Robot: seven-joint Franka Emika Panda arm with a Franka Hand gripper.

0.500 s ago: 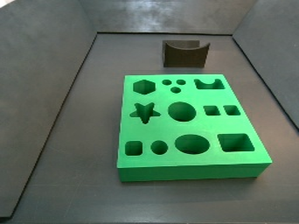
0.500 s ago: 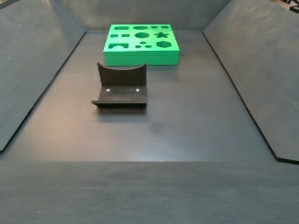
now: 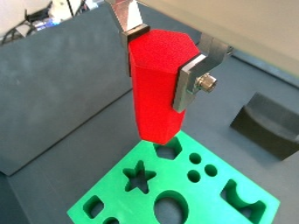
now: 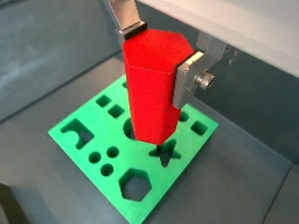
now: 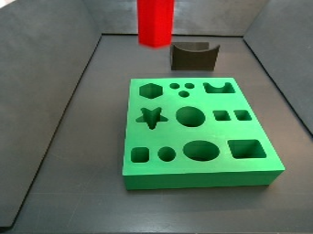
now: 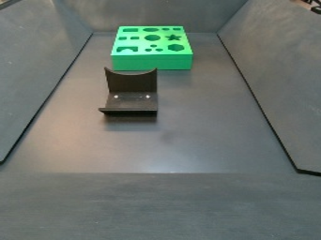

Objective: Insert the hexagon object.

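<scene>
The gripper (image 3: 163, 59) is shut on the hexagon object (image 3: 158, 87), a tall matte red prism, and holds it upright by its upper end. Both wrist views show this; in the other one the gripper (image 4: 160, 57) and the peg (image 4: 152, 92) hang well above the green board (image 4: 84, 122). The board's hexagonal hole (image 4: 138, 186) lies open. In a side view only the peg's lower part (image 5: 156, 23) shows, high above the board (image 5: 171, 135), off from the hexagonal hole (image 5: 149, 90). The fingers are out of frame there.
The dark fixture (image 5: 193, 56) stands on the floor behind the board, and shows in a wrist view (image 3: 268, 124) and a side view (image 6: 129, 91). The green board (image 6: 153, 62) sits at the far end there. Sloping grey walls enclose the floor.
The red peg was not in the side view half a second ago; its lower part has now come down into view at the top of that view. The board and fixture have not moved.
</scene>
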